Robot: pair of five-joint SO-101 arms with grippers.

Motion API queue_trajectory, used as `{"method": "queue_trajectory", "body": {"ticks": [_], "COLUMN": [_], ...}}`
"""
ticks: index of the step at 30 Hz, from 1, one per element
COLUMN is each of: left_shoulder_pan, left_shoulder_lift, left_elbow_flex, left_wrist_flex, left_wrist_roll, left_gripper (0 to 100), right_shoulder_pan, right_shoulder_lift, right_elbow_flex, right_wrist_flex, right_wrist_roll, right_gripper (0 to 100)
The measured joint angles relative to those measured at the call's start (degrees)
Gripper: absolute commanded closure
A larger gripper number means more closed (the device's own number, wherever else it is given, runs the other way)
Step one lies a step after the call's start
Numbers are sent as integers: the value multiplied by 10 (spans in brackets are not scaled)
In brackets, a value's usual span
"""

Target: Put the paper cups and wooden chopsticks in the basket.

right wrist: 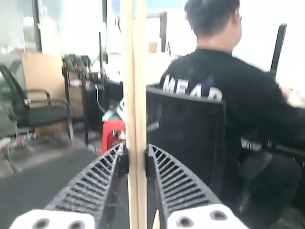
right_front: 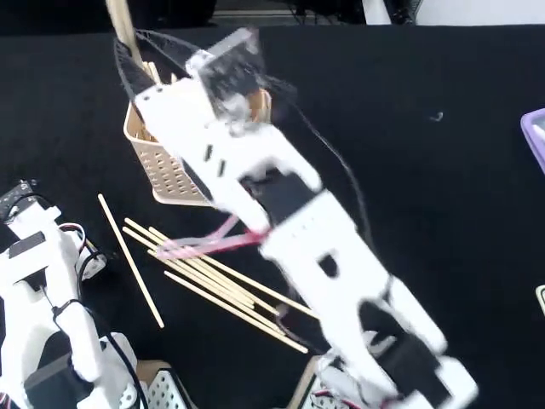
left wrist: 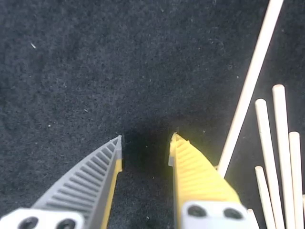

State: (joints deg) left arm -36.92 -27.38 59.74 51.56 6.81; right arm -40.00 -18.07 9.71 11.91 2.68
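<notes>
A pair of chopsticks (right wrist: 134,71) stands upright, pinched between the closed fingers of the right gripper (right wrist: 136,155). The high view places that pair (right_front: 122,25) above the far rim of the basket (right_front: 166,175), with its lower end hidden behind the right arm (right_front: 324,256) stretched over the basket. The loose chopsticks (right_front: 213,277) lie fanned on the black table (right_front: 426,213) in front of the basket, a pink strip (right_front: 213,243) crossing their upper ends. The left wrist view adds what the high view cannot: the left gripper (left wrist: 145,148) is narrowly open and holds nothing, low over the table (left wrist: 71,57), with the ends of the loose chopsticks (left wrist: 280,124) just beside one finger.
</notes>
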Motion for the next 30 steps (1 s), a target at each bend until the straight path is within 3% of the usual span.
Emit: {"method": "queue_trajectory", "body": {"ticks": [7,11,14,24,30], "left_shoulder_pan": [0,0,0,0,0], "left_shoulder_lift": [0,0,0,0,0], "left_elbow_flex": [0,0,0,0,0], "left_wrist_flex": [0,0,0,0,0], "left_wrist_roll": [0,0,0,0,0], "left_gripper": [830,830,830,830,830], "right_shoulder_pan": [36,38,37,37,36], "right_shoulder_lift": [175,198,197,84,-60], "right_elbow_flex": [-60,-69,-98,-231,-230], "right_wrist_flex": [0,38,108,344,615], "right_wrist_roll": [-1,-1,-1,-1,0], "right_gripper": [982,825,773,885,889]}}
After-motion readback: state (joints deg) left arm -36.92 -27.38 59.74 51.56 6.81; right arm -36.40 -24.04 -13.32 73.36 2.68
